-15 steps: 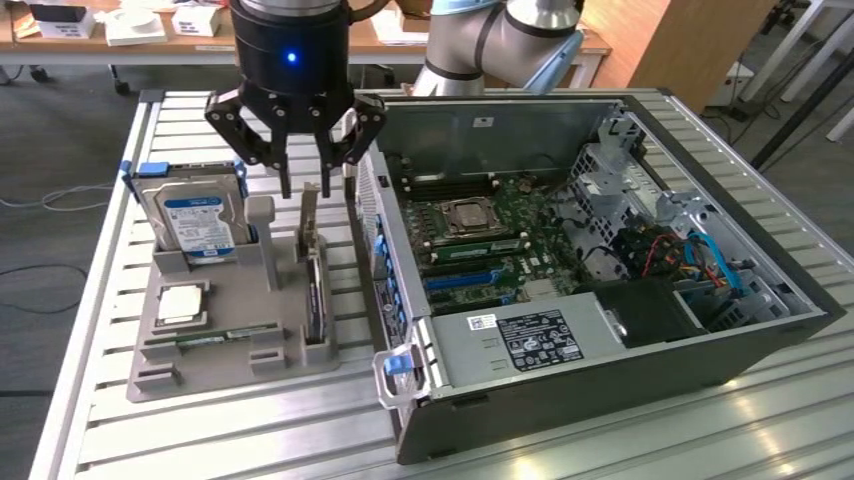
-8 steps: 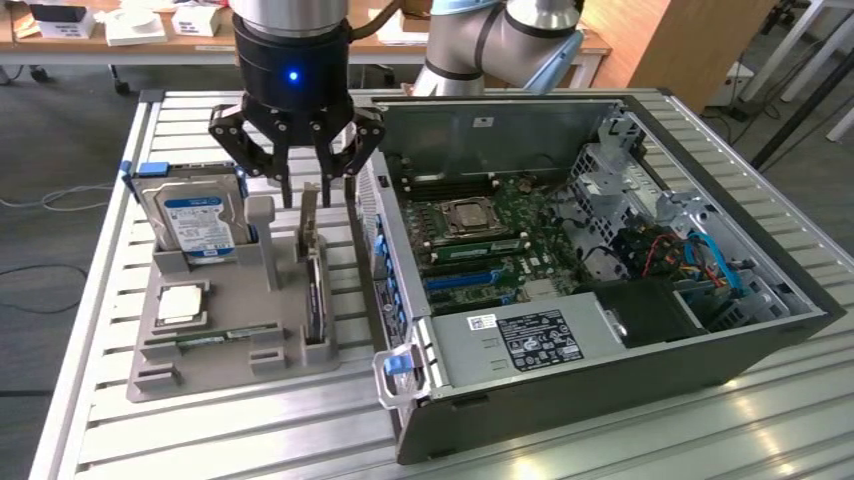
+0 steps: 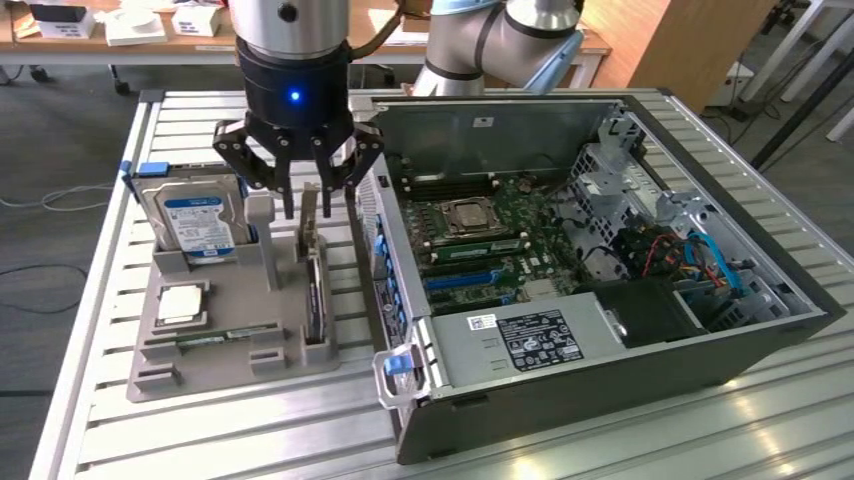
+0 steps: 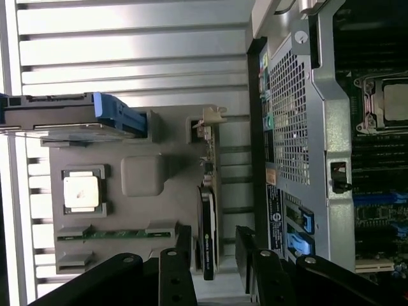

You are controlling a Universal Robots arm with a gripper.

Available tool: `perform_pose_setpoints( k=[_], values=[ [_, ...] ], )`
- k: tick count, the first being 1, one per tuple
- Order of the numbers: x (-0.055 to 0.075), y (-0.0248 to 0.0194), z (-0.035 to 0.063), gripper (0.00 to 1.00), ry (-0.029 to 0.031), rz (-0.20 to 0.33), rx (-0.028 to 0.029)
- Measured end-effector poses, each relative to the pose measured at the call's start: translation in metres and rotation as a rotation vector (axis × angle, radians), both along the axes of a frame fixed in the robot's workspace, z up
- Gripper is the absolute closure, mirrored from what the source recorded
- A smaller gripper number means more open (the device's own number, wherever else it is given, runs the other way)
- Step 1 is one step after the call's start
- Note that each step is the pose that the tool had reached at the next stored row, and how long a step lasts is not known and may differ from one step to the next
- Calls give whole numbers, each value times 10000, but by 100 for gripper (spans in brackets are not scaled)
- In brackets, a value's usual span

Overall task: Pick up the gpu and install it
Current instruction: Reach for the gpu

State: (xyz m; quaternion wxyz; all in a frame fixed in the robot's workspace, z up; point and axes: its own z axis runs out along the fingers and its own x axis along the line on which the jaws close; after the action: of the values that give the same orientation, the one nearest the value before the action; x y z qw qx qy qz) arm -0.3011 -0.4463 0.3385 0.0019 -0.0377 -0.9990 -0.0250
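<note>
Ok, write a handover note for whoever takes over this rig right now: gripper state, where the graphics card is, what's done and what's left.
Gripper: open, holding nothing, poised right over the black cooler part of the card.
Card: the thin dark rectangular circuit card with a silvery bracket stands on edge in the grey plastic holder tray, beside the open black computer case.
Done: gripper lined up above the card.
Left: card not yet gripped or lifted, not yet seated on the green motherboard.

The silver-grey arm [image 3: 491, 42] has pale blue joint caps [image 3: 558, 50], a blue-lit black wrist [image 3: 296, 82] and black linked fingers [image 3: 243, 160].
</note>
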Motion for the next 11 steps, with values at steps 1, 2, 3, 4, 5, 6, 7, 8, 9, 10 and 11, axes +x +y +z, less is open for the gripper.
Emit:
perform_pose_setpoints(
  k=[1,2,3,4,5,6,7,8,9,10,11],
  values=[
    [0,0,-18,58,-1,0,0],
    [0,0,-37,58,-1,0,1],
    [0,0,-55,58,-1,0,1],
    [0,0,-72,58,0,0,1],
    [0,0,-91,58,-1,0,1],
    [0,0,-110,58,-1,0,0],
    [0,0,-128,58,0,0,1],
    [0,0,-145,58,0,0,0],
    [0,0,-163,58,0,0,0],
    [0,0,-181,58,0,0,0],
    [0,0,-199,58,0,0,0]
  ],
)
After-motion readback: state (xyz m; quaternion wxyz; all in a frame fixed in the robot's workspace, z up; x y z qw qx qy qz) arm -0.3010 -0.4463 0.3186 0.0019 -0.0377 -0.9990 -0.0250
